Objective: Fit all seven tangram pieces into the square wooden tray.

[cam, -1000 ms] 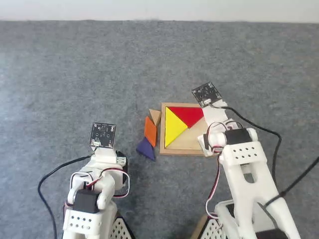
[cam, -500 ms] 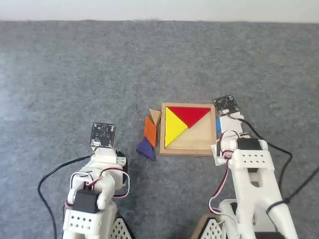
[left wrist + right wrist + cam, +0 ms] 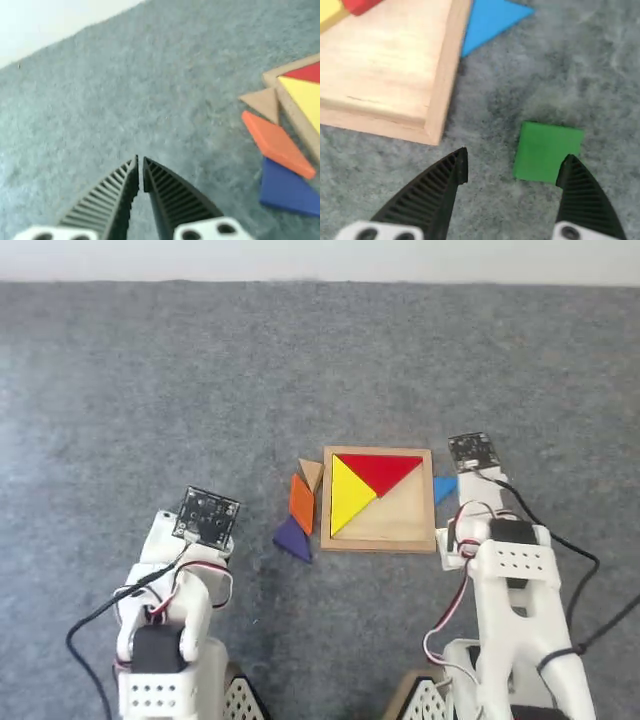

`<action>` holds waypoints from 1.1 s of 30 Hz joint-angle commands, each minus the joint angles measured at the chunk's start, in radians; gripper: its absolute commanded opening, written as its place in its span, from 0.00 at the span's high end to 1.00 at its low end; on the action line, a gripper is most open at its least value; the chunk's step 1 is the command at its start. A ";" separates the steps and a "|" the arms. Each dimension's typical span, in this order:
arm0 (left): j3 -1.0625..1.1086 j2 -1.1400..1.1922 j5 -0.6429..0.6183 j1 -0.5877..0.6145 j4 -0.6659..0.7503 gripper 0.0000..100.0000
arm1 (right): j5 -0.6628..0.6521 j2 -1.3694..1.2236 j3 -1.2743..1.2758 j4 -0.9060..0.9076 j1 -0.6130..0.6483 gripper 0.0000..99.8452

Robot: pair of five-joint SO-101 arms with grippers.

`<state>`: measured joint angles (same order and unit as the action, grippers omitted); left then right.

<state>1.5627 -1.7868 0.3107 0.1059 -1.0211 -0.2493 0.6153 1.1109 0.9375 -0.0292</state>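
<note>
The square wooden tray (image 3: 378, 540) holds a yellow triangle (image 3: 348, 495) and a red triangle (image 3: 380, 470); the rest of its floor is bare wood. Left of it lie a tan triangle (image 3: 312, 472), an orange parallelogram (image 3: 301, 502) and a dark blue triangle (image 3: 293, 538). A light blue triangle (image 3: 444, 487) lies against the tray's right side. My right gripper (image 3: 515, 157) is open just above the carpet, with a green square (image 3: 547, 151) just ahead of its fingertips, beside the tray's corner (image 3: 432, 125). My left gripper (image 3: 139, 162) is shut and holds nothing, well to the left of the loose pieces.
Everything sits on grey carpet. The right arm (image 3: 500, 550) stands close to the tray's right edge, the left arm (image 3: 175, 590) at the front left. A pale wall bounds the carpet at the back.
The right arm has swung from over the tray's right part to the carpet beside it, uncovering the light blue triangle. The left arm has shifted a little to the left.
</note>
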 commanded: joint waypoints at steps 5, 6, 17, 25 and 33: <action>-0.360 0.502 -0.074 -0.038 0.077 0.98 | 0.051 0.041 -0.035 -0.015 -0.127 0.72; -0.441 0.618 -0.094 -0.052 0.066 0.98 | 0.051 0.041 -0.035 -0.016 -0.151 0.72; -1.228 1.576 -0.241 -0.244 -0.137 0.91 | -0.077 0.041 0.028 -0.117 -0.598 0.96; -1.357 1.900 -0.419 -0.302 -0.064 0.90 | -0.172 0.051 0.195 -0.289 -0.650 0.96; -1.365 2.013 -0.488 -0.451 -0.037 0.89 | -0.175 0.053 0.198 -0.295 -0.642 0.96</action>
<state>0.2432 0.2186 -0.1573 -0.3007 -1.0810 -0.4074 0.6398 1.3165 0.6613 -0.6705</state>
